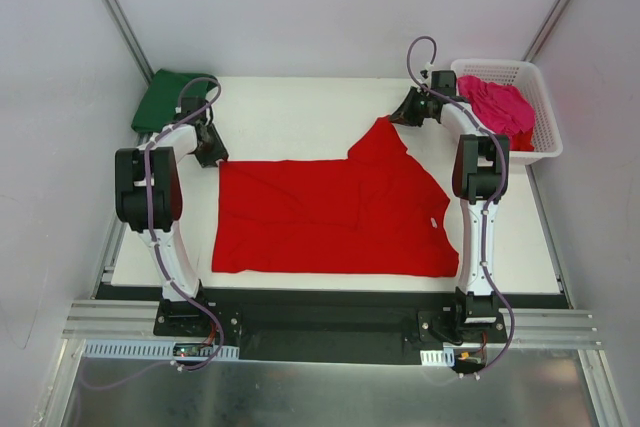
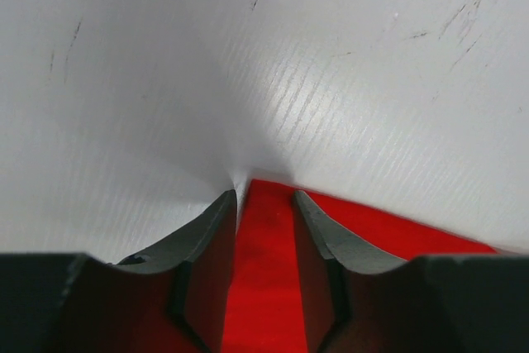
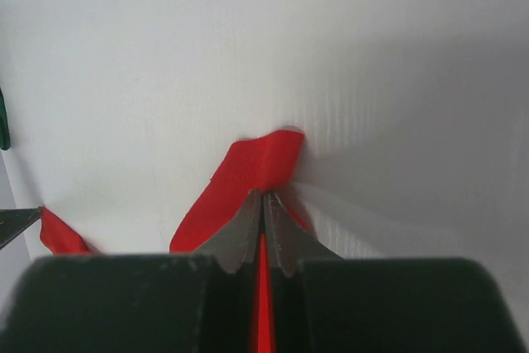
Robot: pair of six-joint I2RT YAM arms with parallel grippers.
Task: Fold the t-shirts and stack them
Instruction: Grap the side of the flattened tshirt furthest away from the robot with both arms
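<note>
A bright red t-shirt [image 1: 330, 212] lies spread flat on the white table [image 1: 300, 107]. Its far left corner [image 2: 264, 270] sits between the fingers of my left gripper [image 1: 212, 152] [image 2: 264, 196], whose jaws stand apart on either side of the cloth, low on the table. My right gripper [image 1: 400, 115] [image 3: 264, 194] is shut on the shirt's far right corner, and the pinched red cloth [image 3: 256, 159] bunches up beyond the fingertips. A dark green t-shirt [image 1: 168, 99] lies folded at the back left. The magenta pink t-shirt [image 1: 497, 105] is crumpled in the basket.
A white lattice basket [image 1: 545, 127] stands at the back right, just beyond the right arm. White walls close in the table at the back and both sides. A black rail with both arm bases runs along the near edge.
</note>
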